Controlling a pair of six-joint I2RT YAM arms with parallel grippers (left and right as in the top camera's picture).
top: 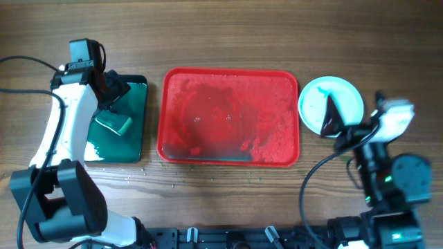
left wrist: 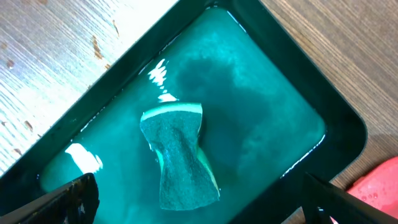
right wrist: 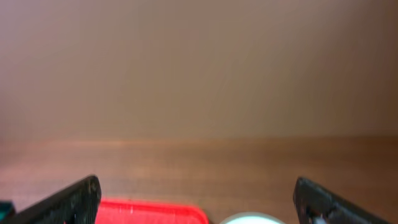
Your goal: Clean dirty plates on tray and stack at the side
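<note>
The red tray lies mid-table, wet and smeared, with no plates on it. A round white to pale-blue plate sits on the table just right of it; I cannot tell whether others lie beneath. My right gripper is open over the plate's near edge. The right wrist view shows its wide-apart fingers, the tray corner and the plate rim. My left gripper is open and empty above a teal sponge, also seen from overhead.
The sponge lies in a dark green tray of teal water left of the red tray; the left wrist view shows its rim. Cables run along the two arms. The arm bases stand at the front.
</note>
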